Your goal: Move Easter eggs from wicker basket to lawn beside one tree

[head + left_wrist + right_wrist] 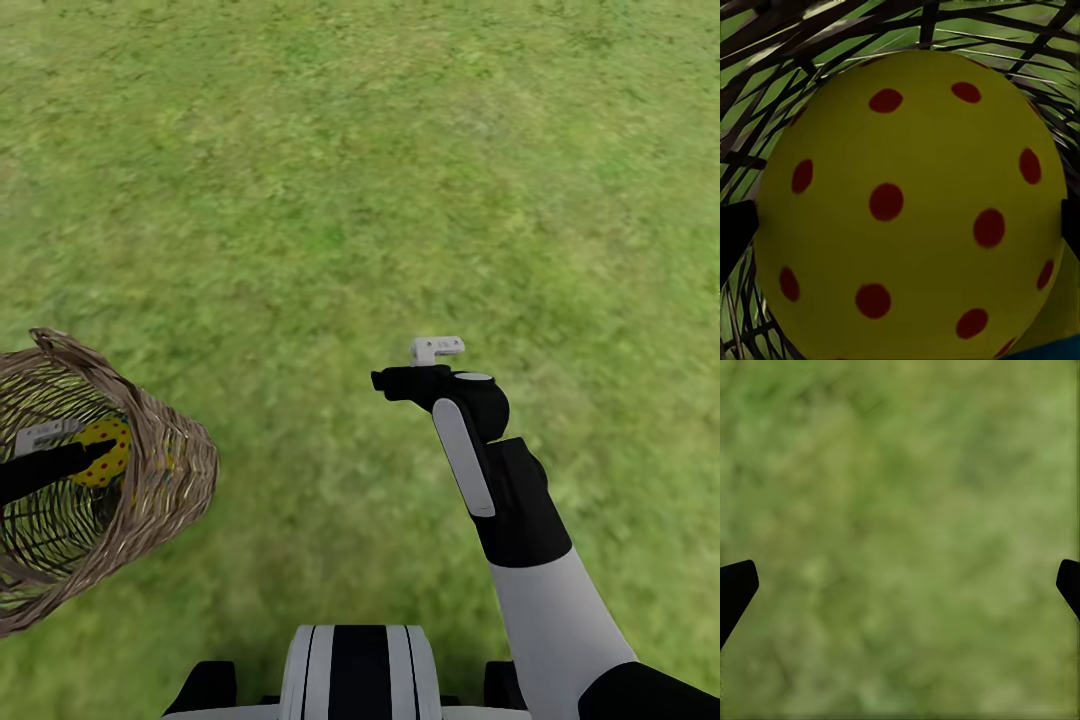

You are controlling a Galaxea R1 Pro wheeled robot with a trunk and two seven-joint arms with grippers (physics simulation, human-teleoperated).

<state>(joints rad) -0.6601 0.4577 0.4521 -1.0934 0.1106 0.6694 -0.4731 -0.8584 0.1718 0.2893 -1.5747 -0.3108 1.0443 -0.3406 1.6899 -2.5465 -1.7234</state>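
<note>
Left end effector (pixel 95 450) is inside the wicker basket (pixel 165 470), which stands upright on the lawn (pixel 380 200) at my left, mouth up. One Easter egg (pixel 108 450) shows through the opening, yellow with red dots, right at my left fingertips. From the left wrist, that egg (pixel 911 202) sits dead centre between the two dark fingertips (pixel 733 232), woven twigs (pixel 765 52) behind it. Fingers look spread to either side of the egg; cannot tell whether they touch it, so grip state unclear. A sliver of a second yellow-and-blue shape (pixel 1050 337) shows beside the egg, too small to identify.

Right end effector (pixel 385 380) hovers over bare grass, well apart from the basket. From the right wrist, fingertips (pixel 735 589) sit wide apart with only blurred grass (pixel 900 525) between them: open, holding nothing.
</note>
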